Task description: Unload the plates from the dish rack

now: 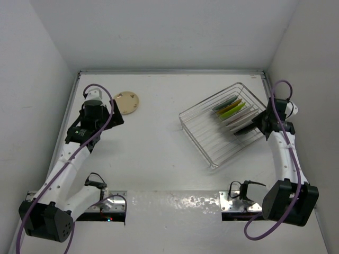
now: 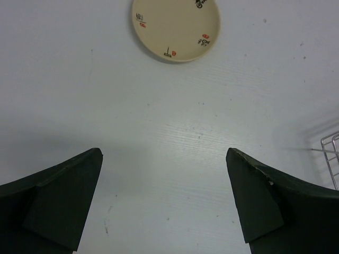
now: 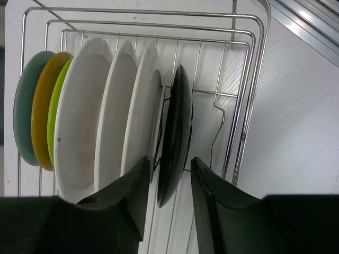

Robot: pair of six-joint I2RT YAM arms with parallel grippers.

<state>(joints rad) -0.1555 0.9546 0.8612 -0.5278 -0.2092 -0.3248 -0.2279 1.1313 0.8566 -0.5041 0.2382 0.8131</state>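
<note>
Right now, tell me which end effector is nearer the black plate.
Right. The right end effector straddles the black plate in the dish rack; the left end effector hangs across the table.

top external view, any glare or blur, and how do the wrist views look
Top external: glare on the metal strip along the bottom. Left wrist: sharp, with soft shadows by the left gripper. Right wrist: the right gripper is dark and slightly blurred, the plates crisp.

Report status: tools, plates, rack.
Left tool open, empty, near cream plate. Right tool closing, straddling black plate in dish rack. Six other plates racked beside it. Nothing blocking.
</note>
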